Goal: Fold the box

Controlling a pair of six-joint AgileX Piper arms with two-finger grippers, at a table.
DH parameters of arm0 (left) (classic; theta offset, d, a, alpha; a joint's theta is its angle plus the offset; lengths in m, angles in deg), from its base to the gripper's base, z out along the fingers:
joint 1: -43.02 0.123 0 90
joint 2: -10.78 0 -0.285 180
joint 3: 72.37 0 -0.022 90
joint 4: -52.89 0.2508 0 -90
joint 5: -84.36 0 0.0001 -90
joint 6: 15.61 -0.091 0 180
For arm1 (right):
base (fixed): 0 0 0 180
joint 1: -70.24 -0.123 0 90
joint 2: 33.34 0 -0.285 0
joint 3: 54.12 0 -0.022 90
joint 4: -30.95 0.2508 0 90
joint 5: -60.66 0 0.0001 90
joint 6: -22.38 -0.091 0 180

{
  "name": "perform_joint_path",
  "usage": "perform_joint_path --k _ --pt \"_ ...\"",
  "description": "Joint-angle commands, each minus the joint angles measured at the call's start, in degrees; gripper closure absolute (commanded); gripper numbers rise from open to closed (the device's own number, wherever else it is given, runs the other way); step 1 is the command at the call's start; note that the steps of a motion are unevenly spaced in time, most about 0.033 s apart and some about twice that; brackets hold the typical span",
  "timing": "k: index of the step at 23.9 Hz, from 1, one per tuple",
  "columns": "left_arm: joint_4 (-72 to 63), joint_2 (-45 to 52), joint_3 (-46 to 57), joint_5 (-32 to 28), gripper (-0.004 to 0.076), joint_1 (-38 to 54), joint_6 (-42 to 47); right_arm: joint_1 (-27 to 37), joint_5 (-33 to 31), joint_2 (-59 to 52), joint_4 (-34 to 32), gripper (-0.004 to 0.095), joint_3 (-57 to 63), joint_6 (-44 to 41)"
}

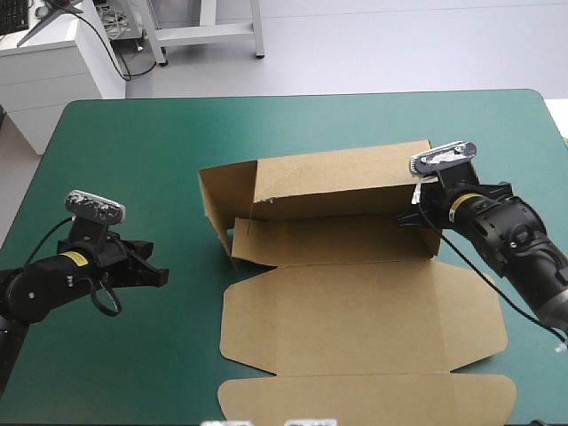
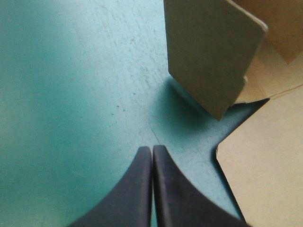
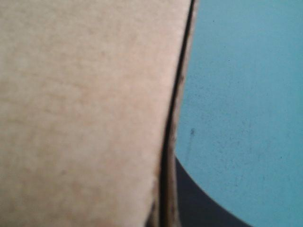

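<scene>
Seemingly the right pincer [image 1: 419, 211] clamps a wall of the half-raised brown cardboard box [image 1: 355, 302] — a slip would drop it; left pincer [image 2: 152, 149] together.

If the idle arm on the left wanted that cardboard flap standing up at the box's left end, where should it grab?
Probably the top edge of the upright brown cardboard end flap, approached from the table's left side. It stands as a thin sheet, its top edge clear, with bare teal-green table cover between it and the left jaws, which are shut and must open first.
</scene>
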Motion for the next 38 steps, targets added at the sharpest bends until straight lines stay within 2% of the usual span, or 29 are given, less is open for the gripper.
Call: perform_joint_path --k 1,4,9,17,25,27,29,30,31,32,34,36,38 --pt "-1.57 0.66 -1.39 -2.49 0.0733 0.0 0.0 0.32 -7.58 -1.7 5.53 0.0927 -6.05 6.55" --pt "-1.38 0.66 -1.39 -4.43 0.0733 0.0 -0.14 0.32 -15.58 -1.14 8.13 0.0927 -9.93 7.69" --pt "-1.34 0.66 -1.39 -7.13 0.0733 0.04 -0.38 0.32 -24.79 3.12 9.89 0.0927 -10.9 8.81" --pt "-1.45 0.66 -1.39 -7.93 0.0733 0.04 -0.38 0.32 -24.2 13.5 10.63 0.0927 -13.81 8.8" --pt "-1.55 0.66 -1.39 -7.82 0.0733 0.04 -0.38 0.32 -16.02 23.88 10.5 0.0917 -19.28 8.06" --pt "-1.55 0.66 -1.39 -7.82 0.0733 0.04 -0.38 0.32 -14.28 26.0 10.5 0.0842 -20.07 7.46" --pt "-1.55 0.66 -1.39 -7.6 0.0733 0.04 -0.09 0.32 -13.65 26.81 11.09 0.066 -20.07 7.46" --pt "-1.55 0.66 -1.39 -7.46 0.0733 0.04 -0.09 0.32 -13.27 26.67 11.47 0.0486 -20.07 7.46" --pt "-1.55 0.66 -1.39 -7.46 0.0733 0.04 -0.09 0.32 -13.27 26.41 11.47 0.0397 -20.32 7.46" --pt "-1.55 0.66 -1.39 -7.46 0.0733 0.04 -0.14 0.32 -14.44 26.02 11.47 0.0262 -21.05 7.46" --pt "-1.43 0.66 -1.39 -7.34 0.0733 0.04 -0.54 0.32 -15.52 24.11 11.47 0.0161 -22.38 7.46" --pt "-1.29 0.66 -1.39 -7.24 0.0733 0.04 -0.54 0.32 -15.17 19.76 11.47 0.016 -22.49 7.46" --pt "-1.29 0.66 -1.39 -6.85 0.0733 0.04 -0.54 0.32 -17.52 14.93 11.47 0.016 -22.99 7.46"
